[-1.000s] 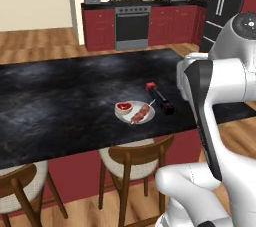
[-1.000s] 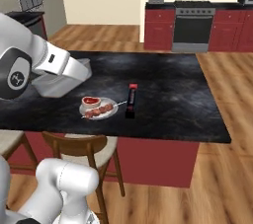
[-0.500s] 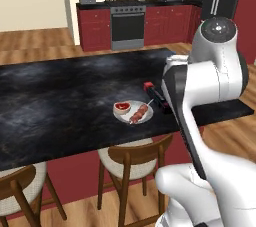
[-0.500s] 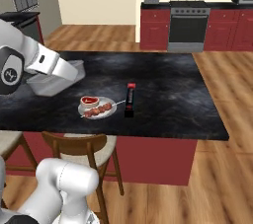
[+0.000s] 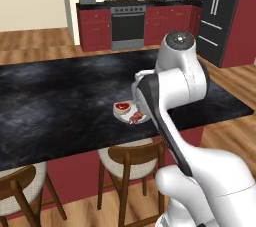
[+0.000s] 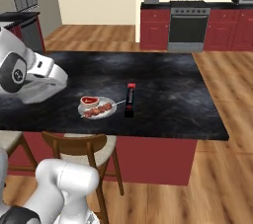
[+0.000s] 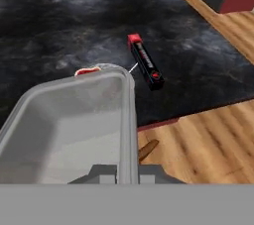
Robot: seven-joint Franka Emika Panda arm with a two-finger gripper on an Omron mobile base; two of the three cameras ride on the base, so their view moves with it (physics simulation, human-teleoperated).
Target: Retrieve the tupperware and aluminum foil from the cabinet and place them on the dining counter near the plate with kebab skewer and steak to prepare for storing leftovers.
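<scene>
The shallow pale grey plastic tupperware tub rides in the gripper above the near edge of the long glossy black marble-look dining counter, hiding most of the small round white plate of skewer and steak, while the long black aluminum foil box already lies just beside that plate. To finish well, I would carry the tub level to bare counter near the plate — clear of both plate and box — and lower it flat before letting go. The jaws are pressed together on the tub's right wall, pinching it by the rim.
</scene>
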